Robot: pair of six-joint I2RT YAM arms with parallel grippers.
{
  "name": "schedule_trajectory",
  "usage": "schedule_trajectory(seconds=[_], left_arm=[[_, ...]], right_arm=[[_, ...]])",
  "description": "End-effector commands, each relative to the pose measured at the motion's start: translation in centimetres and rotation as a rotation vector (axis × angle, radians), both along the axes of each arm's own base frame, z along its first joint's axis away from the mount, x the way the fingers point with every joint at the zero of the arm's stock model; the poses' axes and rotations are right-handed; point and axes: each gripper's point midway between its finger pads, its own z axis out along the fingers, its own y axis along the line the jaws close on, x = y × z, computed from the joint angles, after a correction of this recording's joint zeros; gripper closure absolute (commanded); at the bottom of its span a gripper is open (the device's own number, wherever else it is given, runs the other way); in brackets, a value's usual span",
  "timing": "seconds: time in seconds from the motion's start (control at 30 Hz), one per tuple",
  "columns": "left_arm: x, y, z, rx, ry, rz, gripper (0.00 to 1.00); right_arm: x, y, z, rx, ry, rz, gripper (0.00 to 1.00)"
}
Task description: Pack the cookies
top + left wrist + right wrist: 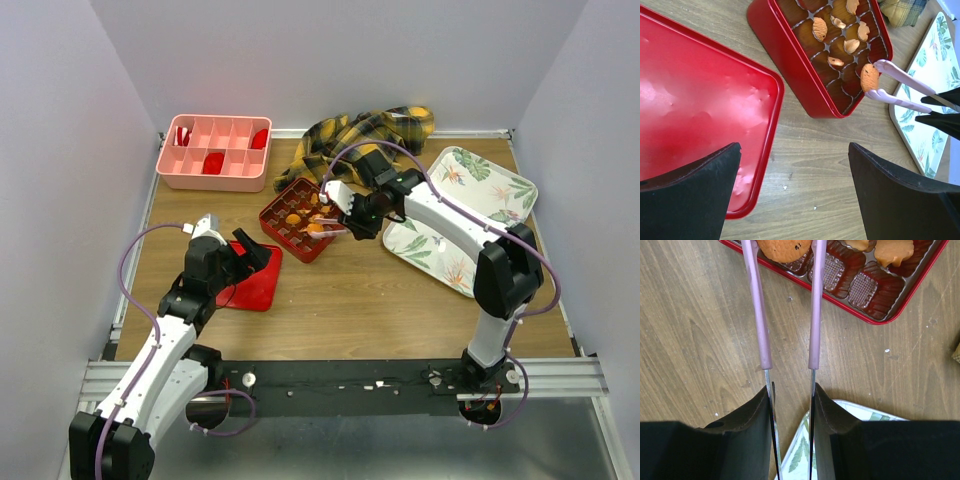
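I see right gripper [790, 395] clamped on tongs [759, 315], which pinch one cookie [869, 77] over the box [785, 60]; other cookies [819, 28] lie in its cells. My left gripper [795, 160] hangs wide apart above lid [690, 100].

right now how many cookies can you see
7 cookies: six lie in cells of the red box, one is pinched in the pink tongs at its rim; others may be hidden past the view's edge.

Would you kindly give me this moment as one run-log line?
right gripper: shut on tongs | tongs: pinching cookie over red gridded box | left gripper: open, empty, by red lid
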Motion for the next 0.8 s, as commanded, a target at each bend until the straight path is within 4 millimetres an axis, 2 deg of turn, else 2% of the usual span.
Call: schedule_trajectory(seconds=[0.0,0.4,0.77], left_arm=[[0.55,0.41,0.93,0.014,-0.028,0.014,0.01],[0.29,0.52,0.88,0.009,-0.030,0.020,0.01],[0.15,0.62,1.00,0.009,-0.033,0.023,0.01]], right_arm=[[0.05,0.16,-0.53,-0.027,0.000,0.015,0.70],[-0.01,0.10,-1.25,-0.044,0.013,0.010,0.61],[0.08,0.26,-1.19,-0.038,0.017,0.004,0.57]])
